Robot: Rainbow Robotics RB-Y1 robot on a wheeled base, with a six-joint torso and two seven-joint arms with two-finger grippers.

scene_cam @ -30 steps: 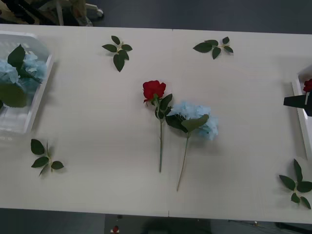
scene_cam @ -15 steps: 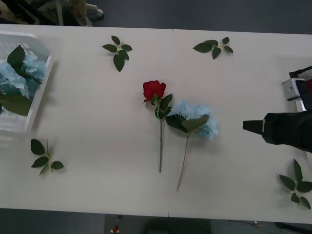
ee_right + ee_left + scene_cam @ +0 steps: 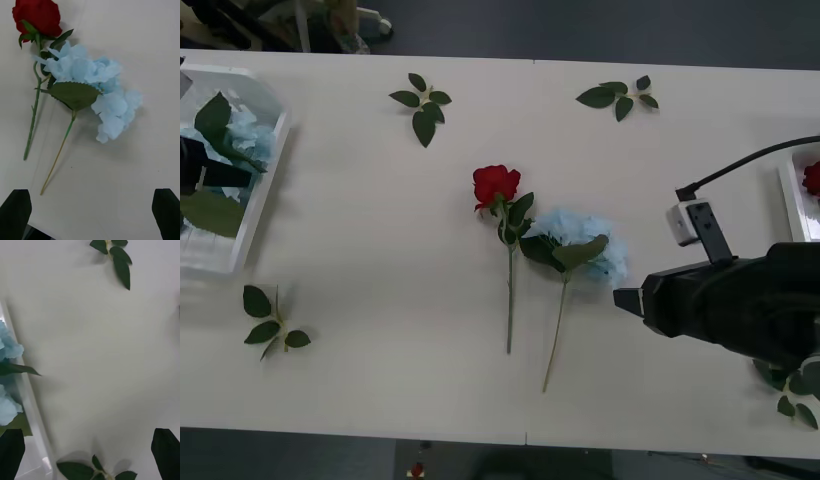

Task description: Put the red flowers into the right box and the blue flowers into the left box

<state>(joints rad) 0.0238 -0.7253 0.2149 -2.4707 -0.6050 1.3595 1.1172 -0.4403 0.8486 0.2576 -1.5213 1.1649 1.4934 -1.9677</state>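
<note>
Starting at the left, the left gripper (image 3: 225,178) hangs over the left box (image 3: 265,170), fingers spread and empty, with blue flowers (image 3: 240,135) already lying in the box below it. Across the table, the right gripper (image 3: 627,298) has swung in from the right box (image 3: 792,200) within the last second, so another pickup looks underway. Its fingers (image 3: 167,210) stand wide apart, holding nothing, with the blue hydrangea (image 3: 585,245) just ahead and the red rose (image 3: 496,185) beyond it.
</note>
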